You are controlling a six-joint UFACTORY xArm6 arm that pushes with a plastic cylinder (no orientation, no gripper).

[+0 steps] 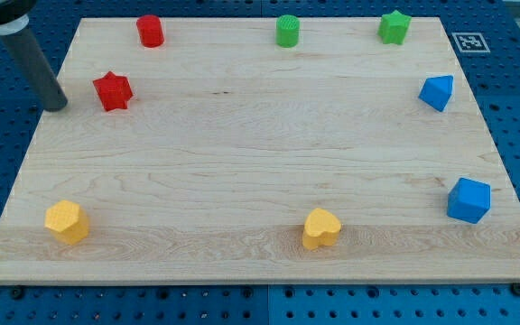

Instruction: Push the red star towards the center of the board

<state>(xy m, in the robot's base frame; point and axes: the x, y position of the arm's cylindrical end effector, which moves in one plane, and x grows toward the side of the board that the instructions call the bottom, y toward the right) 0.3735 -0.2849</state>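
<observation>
Dark rod tilted, my tip (57,104) left of red star (113,91), apart

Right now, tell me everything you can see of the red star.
The red star is a small, chunky block, uniformly red, of a matte plastic look, with stubby rounded points. It lies flat on the wooden board, near the view's upper left. Nothing touches it: my tip stands just to its left, apart from it, and the red cylinder sits further towards the view's top.
</observation>
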